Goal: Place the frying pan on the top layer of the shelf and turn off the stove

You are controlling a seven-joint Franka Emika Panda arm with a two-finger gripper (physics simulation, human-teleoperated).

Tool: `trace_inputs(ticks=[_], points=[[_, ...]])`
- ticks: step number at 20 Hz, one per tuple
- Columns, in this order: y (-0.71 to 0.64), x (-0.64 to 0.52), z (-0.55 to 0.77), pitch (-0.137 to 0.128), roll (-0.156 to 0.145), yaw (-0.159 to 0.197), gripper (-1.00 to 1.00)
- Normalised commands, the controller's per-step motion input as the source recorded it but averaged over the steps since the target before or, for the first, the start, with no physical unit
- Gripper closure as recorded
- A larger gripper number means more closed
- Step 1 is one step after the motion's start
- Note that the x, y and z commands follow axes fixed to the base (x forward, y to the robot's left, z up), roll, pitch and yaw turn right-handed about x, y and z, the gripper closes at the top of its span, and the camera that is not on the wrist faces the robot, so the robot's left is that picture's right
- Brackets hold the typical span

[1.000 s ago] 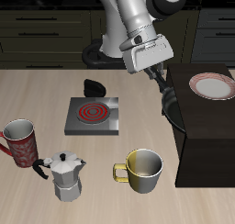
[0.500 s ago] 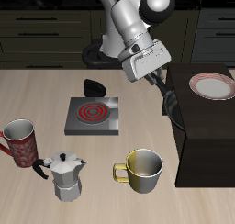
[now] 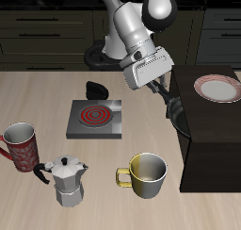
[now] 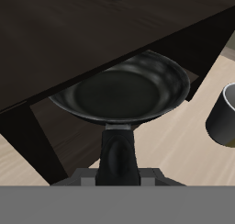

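The gripper (image 3: 162,83) clamps the frying pan (image 4: 124,92) by its handle, below the shelf (image 3: 215,139) top; set it down on the layer there and let go.

Black frying pan (image 4: 124,90) airborne, seemingly tilted, partly inside dark shelf (image 3: 218,139); stove (image 3: 94,119) coil red.

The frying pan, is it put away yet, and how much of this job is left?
Nothing is finished. The hand grips the frying pan by its handle, up in the air partly inside the shelf, under its top. The stove coil glows red, so placing the pan and switching off remain.
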Motion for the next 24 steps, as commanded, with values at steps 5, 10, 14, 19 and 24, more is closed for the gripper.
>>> trace_inputs(ticks=[5,10,14,19,24], points=[[0.19,0.04,0.03,-0.013,0.026,-0.005,1.0],[0.28,0.06,-0.02,-0.005,0.031,0.014,1.0],[0.19,-0.01,0.02,-0.036,0.009,-0.003,1.0],[0.03,0.01,0.04,-0.037,-0.009,-0.001,-1.0],[-0.02,0.0,0.2,-0.047,-0.012,-0.011,-1.0]])
